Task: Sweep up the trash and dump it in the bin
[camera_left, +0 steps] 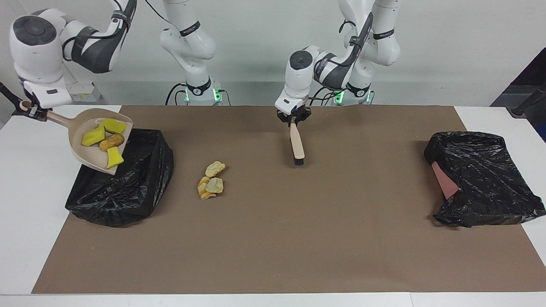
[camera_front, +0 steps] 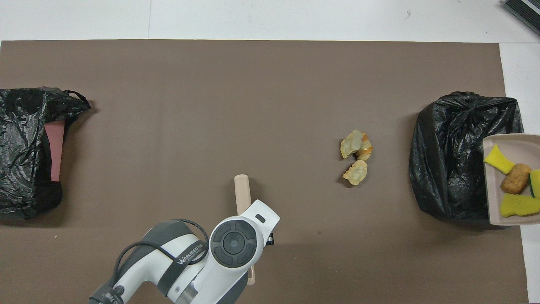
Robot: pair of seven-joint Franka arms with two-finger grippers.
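The dustpan point(camera_left: 96, 143) is held by its handle in the right gripper point(camera_left: 32, 111), pinched tight, over the black bin bag point(camera_left: 128, 187) at the right arm's end of the counter point(camera_left: 25, 213); three yellow sponge chunks point(camera_left: 94, 137) and a brown lump point(camera_left: 111, 142) lie in it. Three pastry pieces point(camera_left: 212, 181) lie on the brown mat point(camera_left: 273, 238) beside that bag. A brush point(camera_left: 297, 147) is pinched in the left gripper point(camera_left: 293, 119), over the mat's middle. A second black bag point(camera_left: 482, 179) lies at the left arm's end.

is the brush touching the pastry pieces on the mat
Apart. The facing view shows a wide strip of bare brown mat between the brush and the pastry pieces; the overhead view shows the same gap.
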